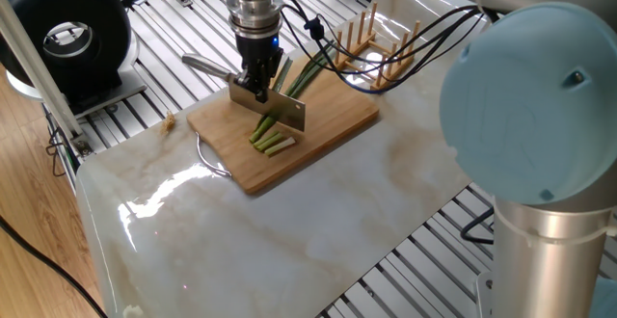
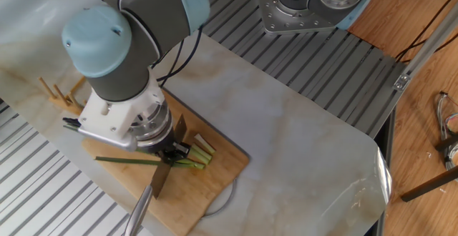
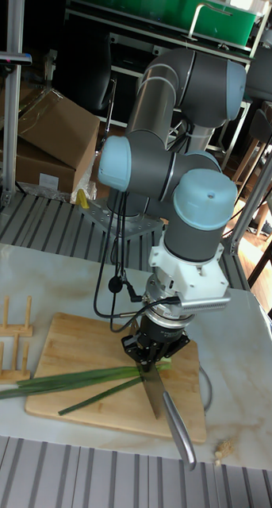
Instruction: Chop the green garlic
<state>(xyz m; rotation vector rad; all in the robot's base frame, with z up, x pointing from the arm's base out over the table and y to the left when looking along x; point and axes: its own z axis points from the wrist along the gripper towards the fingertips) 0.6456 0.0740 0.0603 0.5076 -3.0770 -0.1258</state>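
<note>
The green garlic (image 1: 301, 75) lies as long stalks across a bamboo cutting board (image 1: 333, 125), leaves toward the peg rack. Short cut pieces (image 1: 274, 145) lie at the pale end, and they also show in the other fixed view as cut pieces (image 2: 202, 147). My gripper (image 1: 258, 87) is shut on a knife (image 1: 272, 112) whose blade stands edge-down across the stalks just behind the cut pieces. Its handle (image 1: 204, 65) points away to the left. In the tall view the gripper (image 3: 155, 362) holds the knife (image 3: 155, 390) over the stalks (image 3: 64, 381).
A wooden peg rack (image 1: 371, 43) stands just behind the board, with black cables hanging from the arm, clear of it. A black round device (image 1: 72, 34) sits at the far left. A metal wire loop (image 1: 210, 160) pokes out from under the board's front edge.
</note>
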